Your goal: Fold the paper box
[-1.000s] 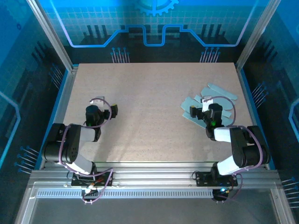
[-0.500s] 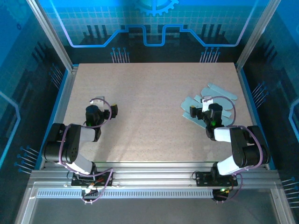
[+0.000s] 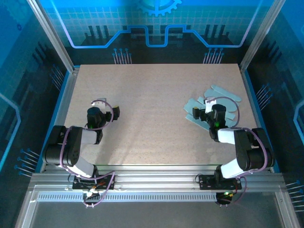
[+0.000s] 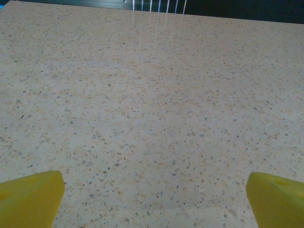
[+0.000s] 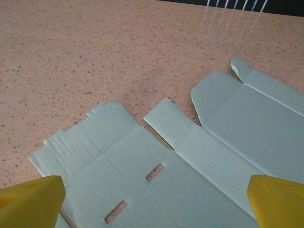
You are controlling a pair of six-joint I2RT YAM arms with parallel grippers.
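Inspecting the work area from above, I find the paper box [image 3: 228, 91] lying on the table [image 3: 152, 85] as a flat, pale mint cut-out, with no panel raised. My right gripper [image 3: 203, 109] hangs directly over the box's near portion, its yellow fingers [image 5: 31, 197] spread wide to either side and holding nothing. In the right wrist view the card runs beneath and between them. The fingertips do not touch the card but sit above it. That same view shows the box in detail: scored crease lines between the panels, two small slots cut in the panel nearest me, a rounded flap and a small tab at the box's far end, and light wrinkling along its outer left flap. My left gripper [image 3: 113, 112] is well apart from the box, over bare tabletop, its fingers likewise released and empty. My finding on progress is that nothing of the fold is done: no crease is bent, no wall stands, and no tab is seated in a slot. I judge the present step to be an approach for a first hold on one panel. Left to do are lifting the side panels along the creases, turning in the rounded flaps and locking the tabs into the slots. The left arm will probably have to come across to the box to steady it.
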